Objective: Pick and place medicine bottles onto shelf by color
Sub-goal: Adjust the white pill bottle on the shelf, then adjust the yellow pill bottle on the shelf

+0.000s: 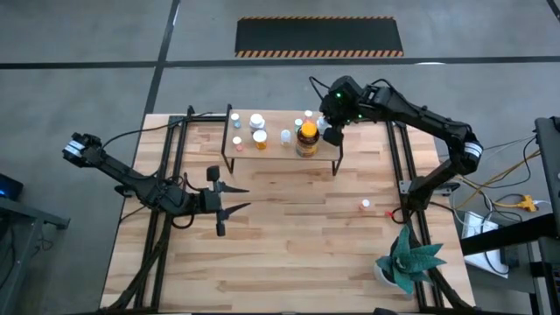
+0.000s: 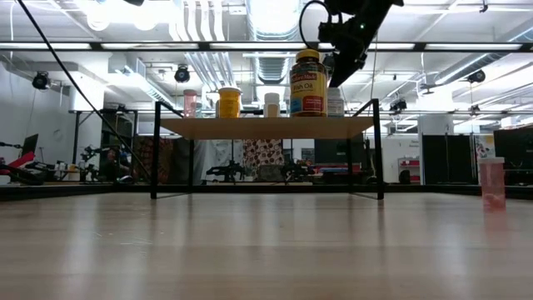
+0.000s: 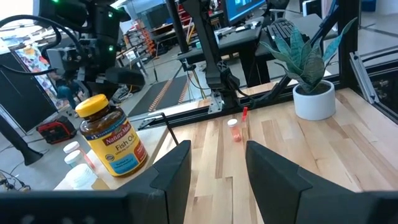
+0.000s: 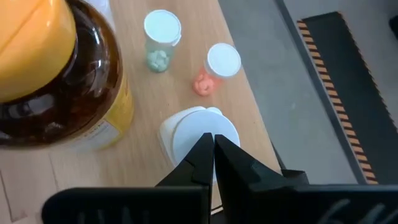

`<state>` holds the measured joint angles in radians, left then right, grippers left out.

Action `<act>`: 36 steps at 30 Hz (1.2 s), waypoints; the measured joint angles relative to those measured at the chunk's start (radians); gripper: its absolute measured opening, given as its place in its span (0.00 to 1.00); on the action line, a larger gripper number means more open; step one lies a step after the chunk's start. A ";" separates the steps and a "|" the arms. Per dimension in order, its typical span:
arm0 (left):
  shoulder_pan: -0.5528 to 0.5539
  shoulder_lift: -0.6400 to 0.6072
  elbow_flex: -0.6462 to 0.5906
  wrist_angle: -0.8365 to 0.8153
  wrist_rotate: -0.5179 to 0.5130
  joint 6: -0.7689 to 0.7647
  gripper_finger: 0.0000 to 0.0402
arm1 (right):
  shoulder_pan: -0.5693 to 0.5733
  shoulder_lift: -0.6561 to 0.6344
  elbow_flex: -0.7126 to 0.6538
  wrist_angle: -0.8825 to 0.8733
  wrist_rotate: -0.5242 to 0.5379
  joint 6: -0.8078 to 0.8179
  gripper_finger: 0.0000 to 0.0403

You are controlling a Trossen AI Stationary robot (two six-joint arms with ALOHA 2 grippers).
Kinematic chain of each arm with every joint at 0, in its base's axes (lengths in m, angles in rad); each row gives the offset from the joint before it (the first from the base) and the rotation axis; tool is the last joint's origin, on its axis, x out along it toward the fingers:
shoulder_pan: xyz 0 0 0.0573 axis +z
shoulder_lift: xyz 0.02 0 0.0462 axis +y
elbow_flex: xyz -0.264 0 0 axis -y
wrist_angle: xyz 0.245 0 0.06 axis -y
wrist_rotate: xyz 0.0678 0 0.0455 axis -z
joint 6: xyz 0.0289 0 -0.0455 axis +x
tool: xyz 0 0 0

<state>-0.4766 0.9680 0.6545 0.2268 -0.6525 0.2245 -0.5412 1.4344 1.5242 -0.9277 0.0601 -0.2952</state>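
Hiding white bottle point(image 4: 198, 134): closed right pincer point(image 4: 214, 152).

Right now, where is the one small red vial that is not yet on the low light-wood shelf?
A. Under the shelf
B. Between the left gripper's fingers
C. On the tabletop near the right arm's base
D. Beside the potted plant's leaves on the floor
C: the small red vial stands alone on the tabletop, apart from the shelf and near the right arm's base.
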 joint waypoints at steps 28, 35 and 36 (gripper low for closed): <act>0.000 0.000 0.001 0.005 0.001 0.001 0.34 | 0.121 -0.024 0.090 0.186 -0.202 0.032 0.02; 0.000 0.000 0.001 0.003 0.001 0.001 0.34 | 0.120 0.014 0.090 0.150 -0.200 0.016 0.02; 0.000 0.000 0.001 0.004 0.001 0.001 0.34 | 0.120 0.013 0.090 0.136 -0.200 0.009 0.02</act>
<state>-0.4767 0.9680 0.6554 0.2304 -0.6514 0.2258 -0.4210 1.4474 1.6145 -0.7912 -0.1394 -0.2864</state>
